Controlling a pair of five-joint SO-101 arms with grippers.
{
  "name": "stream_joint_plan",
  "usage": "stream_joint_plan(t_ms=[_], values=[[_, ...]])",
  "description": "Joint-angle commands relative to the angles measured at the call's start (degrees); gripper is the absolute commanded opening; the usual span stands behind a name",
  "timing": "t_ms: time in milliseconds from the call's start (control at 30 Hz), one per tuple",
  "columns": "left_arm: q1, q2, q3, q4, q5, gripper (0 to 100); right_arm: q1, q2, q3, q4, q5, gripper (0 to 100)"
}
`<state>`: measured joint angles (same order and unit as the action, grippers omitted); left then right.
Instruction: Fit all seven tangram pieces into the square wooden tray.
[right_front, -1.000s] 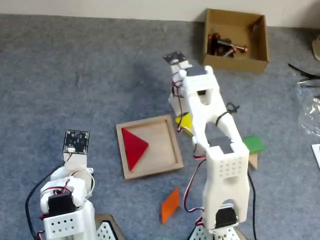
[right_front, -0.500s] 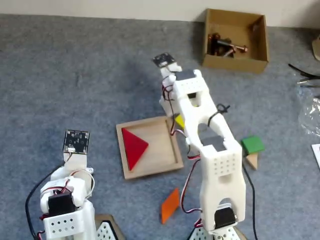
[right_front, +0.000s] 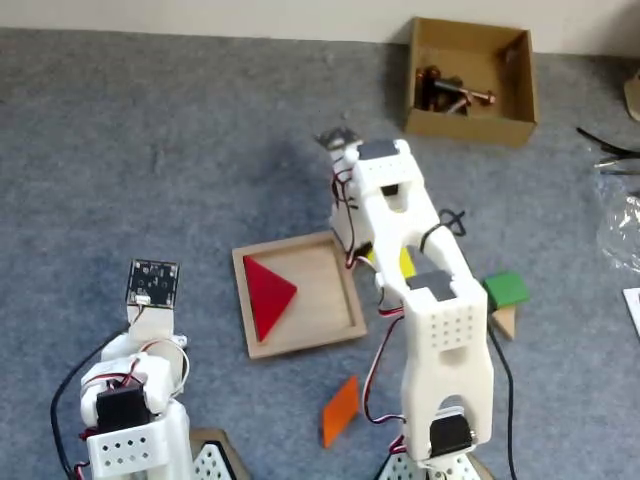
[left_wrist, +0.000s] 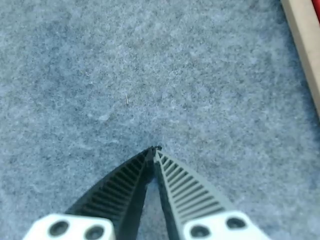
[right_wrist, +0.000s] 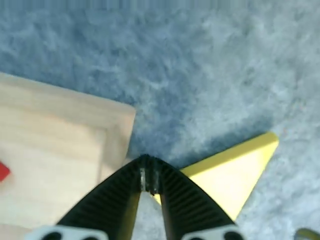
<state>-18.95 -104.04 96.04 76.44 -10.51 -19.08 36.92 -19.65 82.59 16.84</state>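
Off the tray's (right_front: 300, 346) 2 o'clock corner, right gripper (right_wrist: 149, 181) is shut beside a yellow triangle (right_wrist: 235, 175) corner. Left gripper (left_wrist: 156, 149) at 9 o'clock, fingers together, holding nothing. Red triangle (right_front: 268, 292) in tray.

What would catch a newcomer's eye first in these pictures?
A red triangle lies in the wooden tray in the middle of the table. The right arm's tool hangs shut at the tray's corner, beside a yellow triangle on the grey carpet.
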Motion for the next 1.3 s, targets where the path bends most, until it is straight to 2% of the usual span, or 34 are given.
stream_joint_plan(t_ms=[0, 233, 433, 667, 900, 1100, 1267], values=[[-0.75, -0.31, 1.1, 0.18, 0.18, 1, 1.89, -1.27, -0.84, 1.19, 0.88, 0.5], [-0.75, -0.31, 1.1, 0.18, 0.18, 1, 5.67, -1.1, -6.46, 6.55, 0.88, 0.5], [-0.75, -0.31, 1.1, 0.18, 0.18, 1, 5.41, -1.36, -8.22, 8.48, 0.97, 0.5], [-0.75, -0.31, 1.1, 0.18, 0.18, 1, 5.05, -1.27, -17.8, 18.07, 0.88, 0.6], [-0.75, -0.31, 1.1, 0.18, 0.18, 1, 5.05, -1.27, -20.26, 18.24, 0.88, 6.5], [-0.75, -0.31, 1.1, 0.18, 0.18, 1, 5.14, -1.8, -20.35, 18.42, 0.79, 6.7], [-0.75, -0.31, 1.1, 0.18, 0.18, 1, 5.67, -9.98, -16.66, 18.33, 0.7, 6.9]])
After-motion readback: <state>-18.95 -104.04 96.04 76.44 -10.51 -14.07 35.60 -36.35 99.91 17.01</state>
